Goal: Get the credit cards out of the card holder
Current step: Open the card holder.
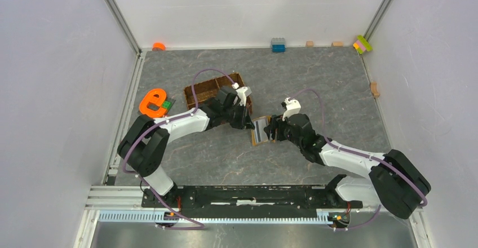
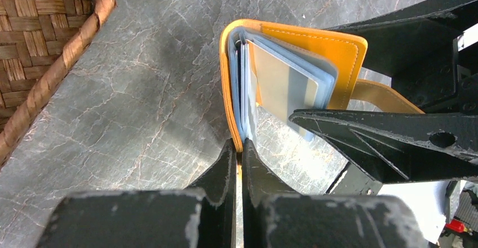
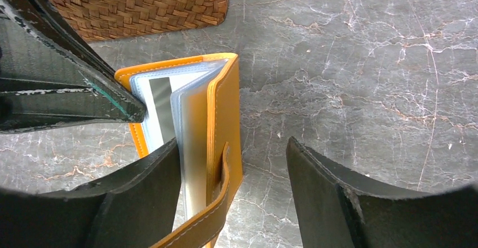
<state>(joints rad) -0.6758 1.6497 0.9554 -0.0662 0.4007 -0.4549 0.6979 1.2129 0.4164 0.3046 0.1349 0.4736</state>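
Table [image 1: 315, 79]: grey marbled top; both arms reach in from the near edge and meet about its middle
Card holder [image 2: 315, 48]: orange, near the middle of the table, a little toward the near edge; it is open like a book, with its two covers spread and pale blue-grey clear sleeves fanned between them; I cannot tell whether it rests on the table or is held just above it
Credit cards [image 2: 282, 82]: those that show sit inside the sleeves; a beige one faces the left wrist camera, and one with a dark stripe faces the right wrist camera
Left gripper [image 2: 238, 146]: fingers pressed together on the edge of one orange cover, pinching it
Right gripper [image 3: 232, 146]: fingers stand wide apart and clamp nothing; the other cover and the snap strap [image 3: 217, 203] lie between them; one finger lies against the sleeves on the inner side, the other hangs over bare table, apart from the holder
Woven tray [image 1: 211, 87]: brown, just beyond the left gripper toward the far left part of the table; near the card holder but apart from it
Orange e-shaped toy [image 1: 151, 102]: near the left edge, with a small green piece touching it
Blue brick [image 1: 278, 45]: at the far edge, about midway along it
Coloured bricks [image 1: 362, 44]: stacked in the far right corner
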